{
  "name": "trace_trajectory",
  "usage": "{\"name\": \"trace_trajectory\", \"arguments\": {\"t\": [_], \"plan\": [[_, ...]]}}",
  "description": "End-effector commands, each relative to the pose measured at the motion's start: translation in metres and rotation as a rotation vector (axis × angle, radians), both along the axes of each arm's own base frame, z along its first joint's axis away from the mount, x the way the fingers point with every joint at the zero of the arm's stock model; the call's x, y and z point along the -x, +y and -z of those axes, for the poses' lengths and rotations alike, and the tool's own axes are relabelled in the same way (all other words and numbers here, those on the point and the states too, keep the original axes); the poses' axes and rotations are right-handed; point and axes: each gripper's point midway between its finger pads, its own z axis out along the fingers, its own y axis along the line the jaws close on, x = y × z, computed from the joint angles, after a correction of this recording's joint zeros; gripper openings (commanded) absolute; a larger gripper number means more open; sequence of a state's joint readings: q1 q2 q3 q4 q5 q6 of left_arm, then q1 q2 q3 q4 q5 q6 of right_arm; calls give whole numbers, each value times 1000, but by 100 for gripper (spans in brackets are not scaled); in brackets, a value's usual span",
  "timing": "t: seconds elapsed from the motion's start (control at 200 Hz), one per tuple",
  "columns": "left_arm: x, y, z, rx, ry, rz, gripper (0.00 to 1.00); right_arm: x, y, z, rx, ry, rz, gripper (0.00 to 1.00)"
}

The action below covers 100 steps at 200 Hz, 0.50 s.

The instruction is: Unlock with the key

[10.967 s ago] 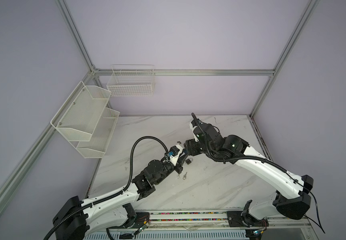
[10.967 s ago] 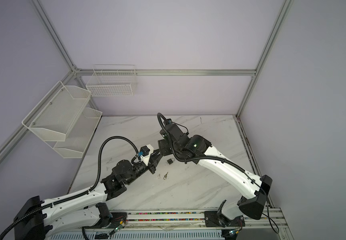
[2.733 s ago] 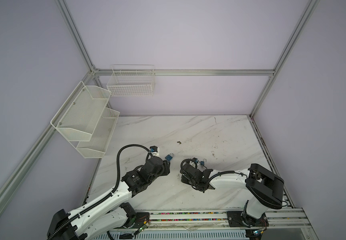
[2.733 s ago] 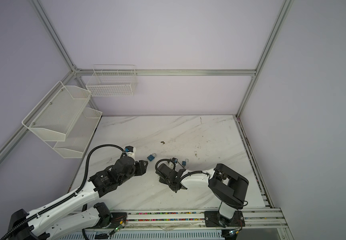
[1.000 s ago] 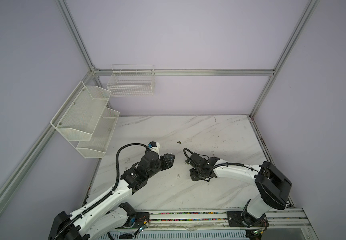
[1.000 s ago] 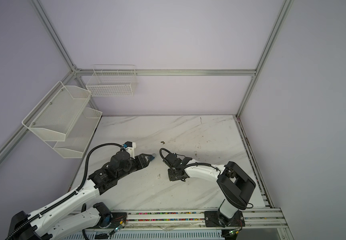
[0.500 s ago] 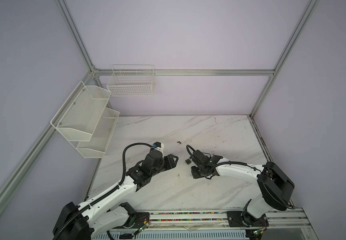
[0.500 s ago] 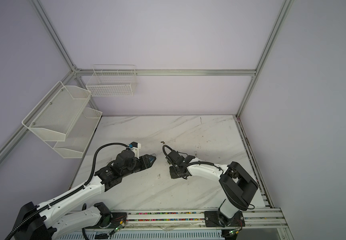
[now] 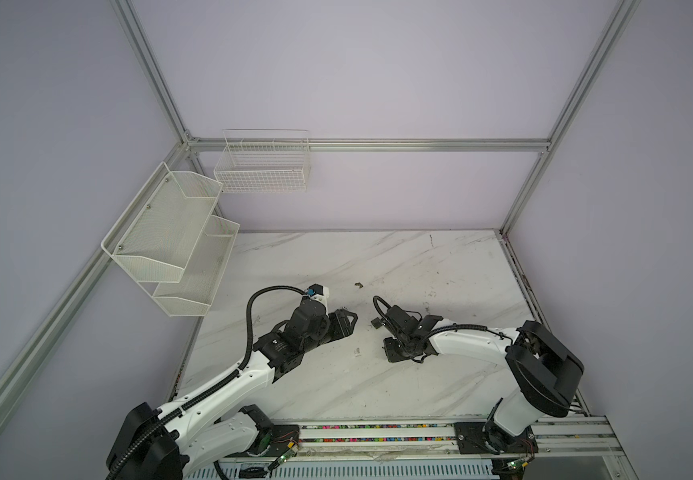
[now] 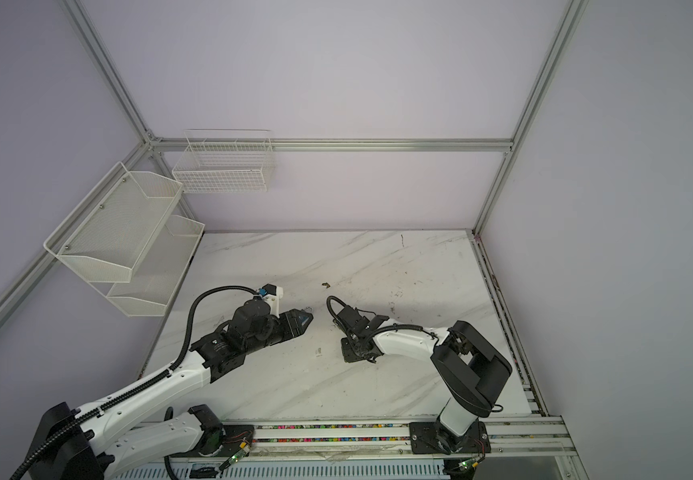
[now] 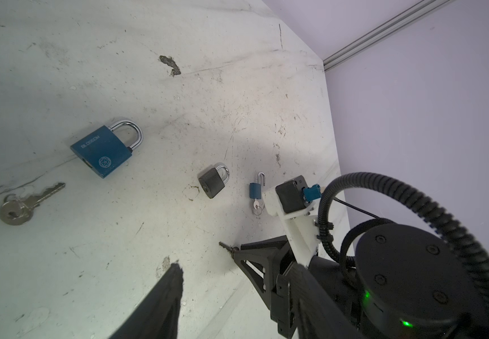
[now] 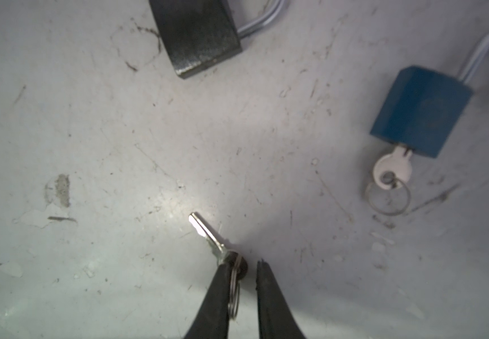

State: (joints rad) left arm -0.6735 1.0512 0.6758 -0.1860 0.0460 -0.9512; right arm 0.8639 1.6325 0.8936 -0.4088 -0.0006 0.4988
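A small key [image 12: 205, 233] with a dark head and a ring sticks out from my right gripper [image 12: 242, 268], which is closing on the head; a sliver of gap shows beside one finger. The left wrist view shows the same key [image 11: 225, 247] at that gripper's tip, low over the table. The black padlock [image 12: 196, 35] lies shut just ahead of it, also seen as the black padlock [image 9: 375, 322]. My left gripper [image 9: 350, 324] hangs open with nothing in it, and both fingers show in its wrist view.
A large blue padlock [image 11: 105, 152] lies shut near a loose silver key [image 11: 26, 202]. A small blue padlock [image 12: 419, 114] with an open shackle has a key [image 12: 393, 170] in it. White wire shelves [image 9: 170, 249] hang on the left wall.
My left arm has moved down and back a little from the middle of the table. The right gripper's jaws have narrowed around the small key's head.
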Motion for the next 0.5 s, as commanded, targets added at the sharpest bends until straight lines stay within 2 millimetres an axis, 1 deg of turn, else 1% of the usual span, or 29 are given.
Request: {"name": "trace_trajectory", "arguments": {"t": [0.0,0.095,0.165,0.26,0.495], "plan": [[-3,-2,-3,29,-11,-1,59,0,-2,9,22,5,-8,18],[-2,-2,-1,27,-8,-1,59,1,-4,13,34,12,-11,17],[-3,-2,-2,28,-9,-1,59,1,-4,12,32,12,-13,15],[-3,-3,-3,35,-9,0,59,-2,-3,6,23,-4,-11,13],[-1,-5,-5,77,-3,-3,59,-5,0,-1,12,-23,-21,6]]}}
